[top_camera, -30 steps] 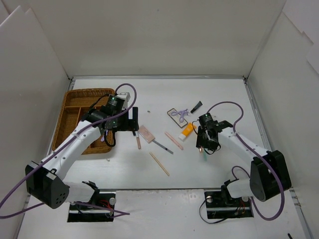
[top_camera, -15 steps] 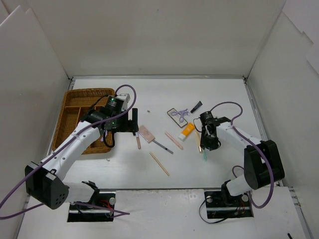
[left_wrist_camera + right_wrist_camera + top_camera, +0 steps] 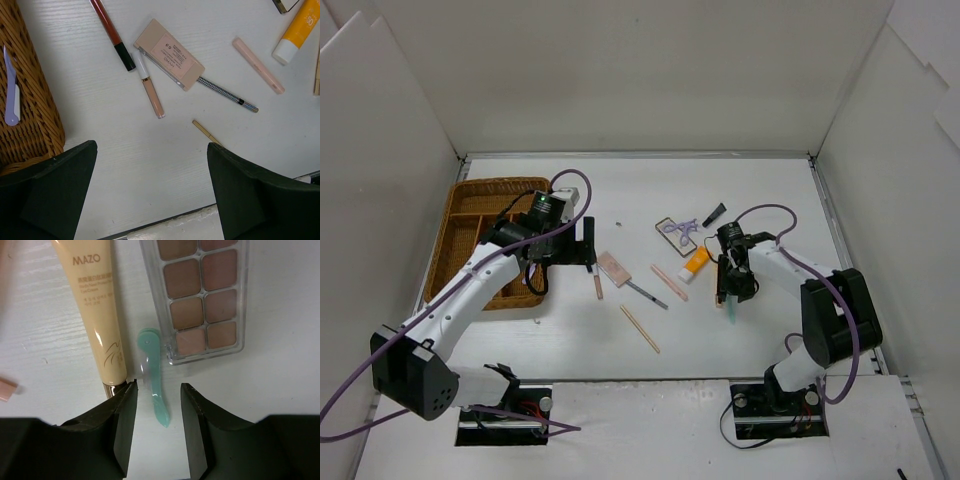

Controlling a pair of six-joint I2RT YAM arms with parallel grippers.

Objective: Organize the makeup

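In the right wrist view my right gripper (image 3: pixel 159 410) is open, low over the table. The thin end of a small teal tool (image 3: pixel 152 372) lies between its jaws with a gap on each side. Left of the tool lies a cream tube (image 3: pixel 95 315), and right of it a long brown eyeshadow palette (image 3: pixel 200 295). My left gripper (image 3: pixel 150 170) hangs wide open and empty above bare table. Ahead of it are a pink compact (image 3: pixel 170 60), a lip gloss (image 3: pixel 150 87), a brown pencil (image 3: pixel 112 32) and a checked pencil (image 3: pixel 227 93). The orange tube (image 3: pixel 697 261) lies mid-table.
The brown wicker divided tray (image 3: pixel 470 240) stands at the left, with a lilac tool (image 3: pixel 10 87) in it. A black-edged mirror (image 3: pixel 668 226), a purple curler (image 3: pixel 686 228) and a small black item (image 3: pixel 714 212) lie further back. A wooden stick lies in front.
The right arm's elbow has swung in and its gripper has edged back over the teal tool, with the jaws a little narrower. The left arm has hardly moved.
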